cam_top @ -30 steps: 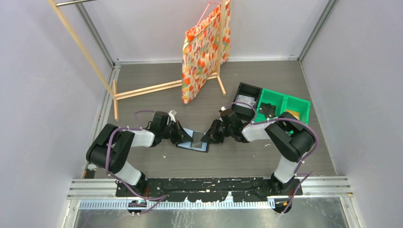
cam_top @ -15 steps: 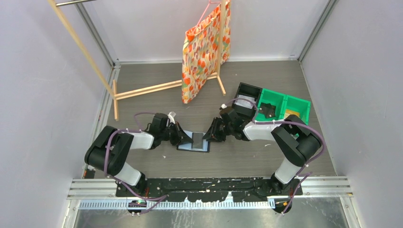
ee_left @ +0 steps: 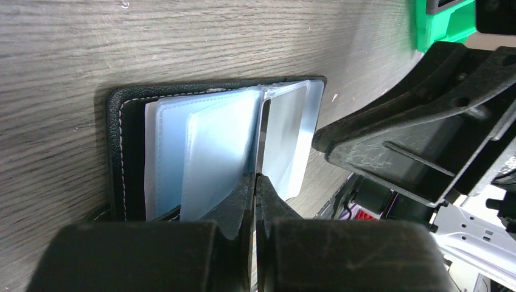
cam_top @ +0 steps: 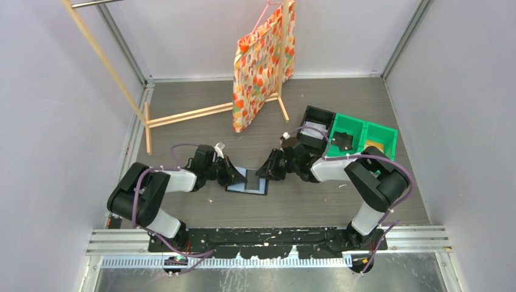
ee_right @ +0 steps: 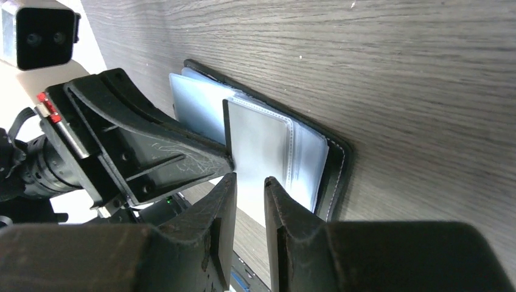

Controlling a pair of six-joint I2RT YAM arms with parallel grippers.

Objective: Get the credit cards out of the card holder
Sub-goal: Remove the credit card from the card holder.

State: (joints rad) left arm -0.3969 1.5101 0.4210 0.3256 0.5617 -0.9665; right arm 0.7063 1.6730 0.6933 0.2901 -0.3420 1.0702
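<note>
Two grippers meet over the card holder [cam_top: 248, 182], which lies opened flat on the grey wood-grain table [cam_top: 201, 128], between the arms and in front of their bases. Its black cover is down against the table and its clear blue-grey sleeves [ee_left: 207, 146] fan upward from it. My left gripper [ee_left: 255, 182] sits at the holder's left side with its fingers pressed together. From its own wrist camera they look pinched on the near edge of a sleeve that stands up where the two halves join. My right gripper [ee_right: 249, 185] sits at the opposite side, low over the holder, its fingers only a narrow gap apart. Through that gap I see the topmost sleeve, a pale whitish-grey leaf [ee_right: 261, 146] with a stitched border, lying flat under the tips rather than clamped between them. In the right wrist view the tip of the left gripper touches the stack of sleeves just beside that leaf. I cannot tell the credit cards apart from the sleeves, so I cannot tell whether the pale leaf has a card inside it. Behind the right arm a black bin [cam_top: 316, 128] stands touching a green bin [cam_top: 365, 137]. At the back of the table a patterned bag [cam_top: 261, 61] hangs on a wooden rack [cam_top: 182, 114].
</note>
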